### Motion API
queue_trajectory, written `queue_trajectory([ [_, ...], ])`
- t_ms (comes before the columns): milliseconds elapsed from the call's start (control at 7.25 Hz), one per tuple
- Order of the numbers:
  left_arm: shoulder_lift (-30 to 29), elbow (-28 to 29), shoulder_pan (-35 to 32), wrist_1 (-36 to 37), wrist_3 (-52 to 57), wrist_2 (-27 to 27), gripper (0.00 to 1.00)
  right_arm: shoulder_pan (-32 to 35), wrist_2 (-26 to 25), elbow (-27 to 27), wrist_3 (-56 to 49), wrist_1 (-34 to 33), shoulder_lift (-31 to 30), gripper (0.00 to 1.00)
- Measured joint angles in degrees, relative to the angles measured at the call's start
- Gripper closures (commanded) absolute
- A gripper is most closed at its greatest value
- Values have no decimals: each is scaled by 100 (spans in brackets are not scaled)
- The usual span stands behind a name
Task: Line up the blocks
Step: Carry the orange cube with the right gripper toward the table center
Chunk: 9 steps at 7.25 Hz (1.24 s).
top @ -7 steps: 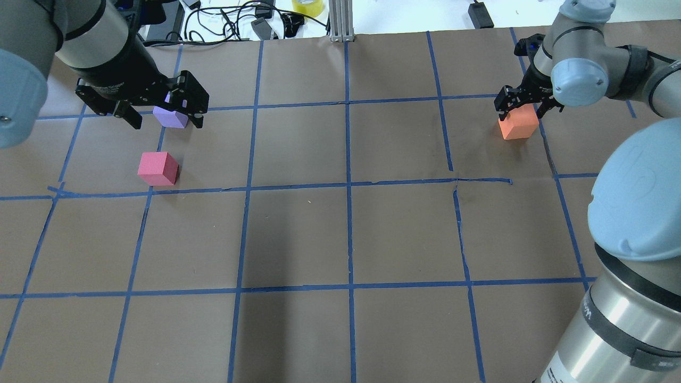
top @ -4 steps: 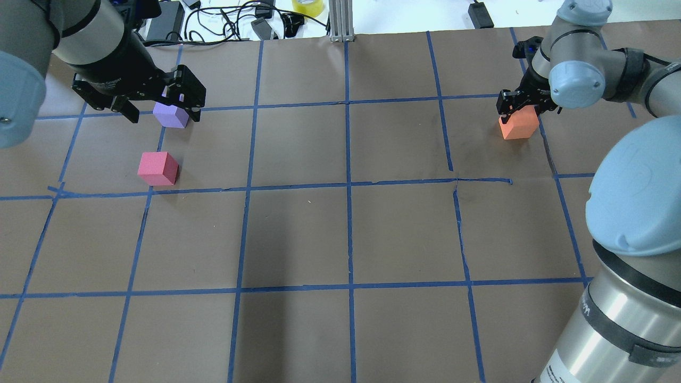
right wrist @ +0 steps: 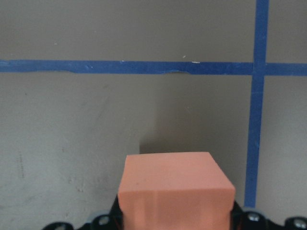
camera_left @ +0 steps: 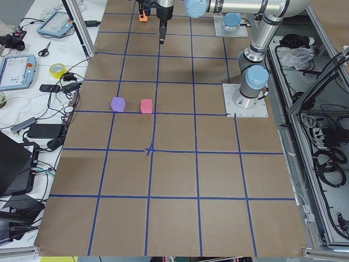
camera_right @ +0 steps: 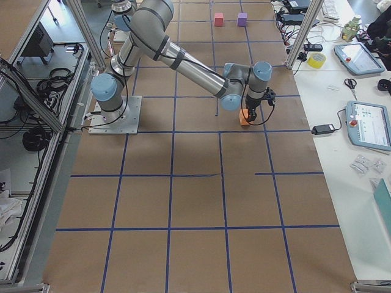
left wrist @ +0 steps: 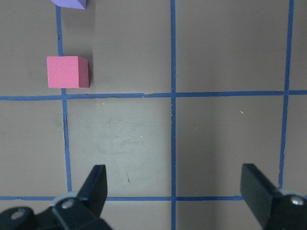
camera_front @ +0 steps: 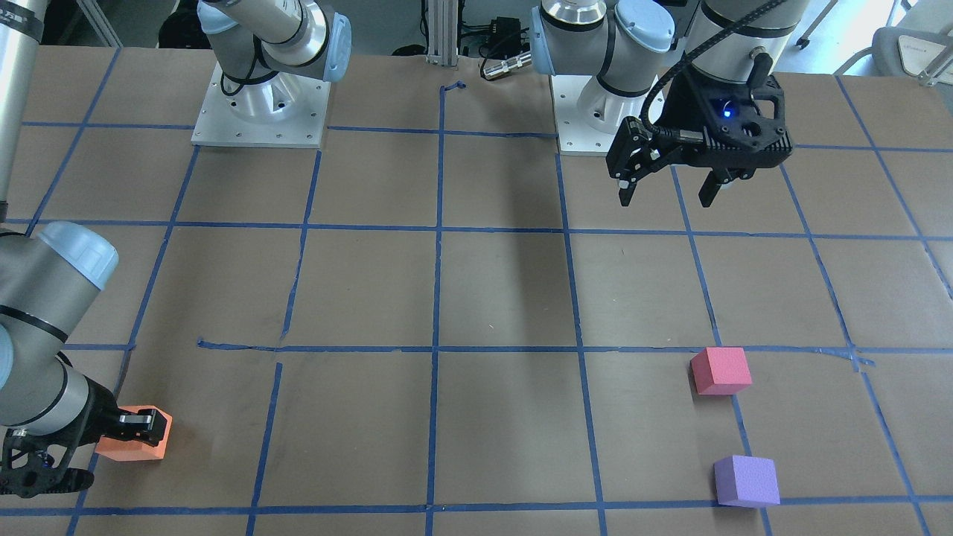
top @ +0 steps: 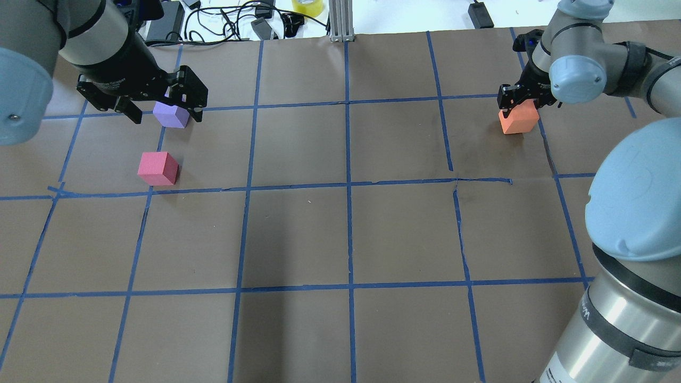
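The purple block (top: 170, 115) and the pinkish-red block (top: 157, 168) rest on the table at the far left; both also show in the front view, purple (camera_front: 747, 481) and pinkish-red (camera_front: 720, 370). My left gripper (top: 166, 118) is open and empty. In the front view it (camera_front: 665, 199) hangs high above the table, nearer the robot base than the blocks. My right gripper (top: 520, 107) is shut on the orange block (top: 517, 120) at the far right. That block fills the bottom of the right wrist view (right wrist: 176, 184), at or just above the table.
Blue tape lines (top: 348, 186) divide the brown table into squares. Cables, a yellow tape roll (top: 307, 6) and an aluminium post (top: 340, 21) lie beyond the far edge. The arm bases (camera_front: 260, 112) stand at the robot's side.
My right gripper has shut on the orange block, and the block has shifted slightly away from the robot. The left gripper stays open and has barely shifted. The purple and pinkish-red blocks have not moved.
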Motion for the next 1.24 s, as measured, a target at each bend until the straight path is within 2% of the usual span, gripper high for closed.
queue_trajectory([
  [276, 9, -4, 18, -5, 33, 13, 0, 494, -48, -233, 135, 121, -86, 62],
  [690, 31, -2, 52, -9, 53, 28, 0, 1630, -73, -625, 1129, 286, -19, 59],
  [1241, 64, 7, 422, -27, 602, 37, 0, 3076, -249, -1566, 2963, 390, 715, 57],
])
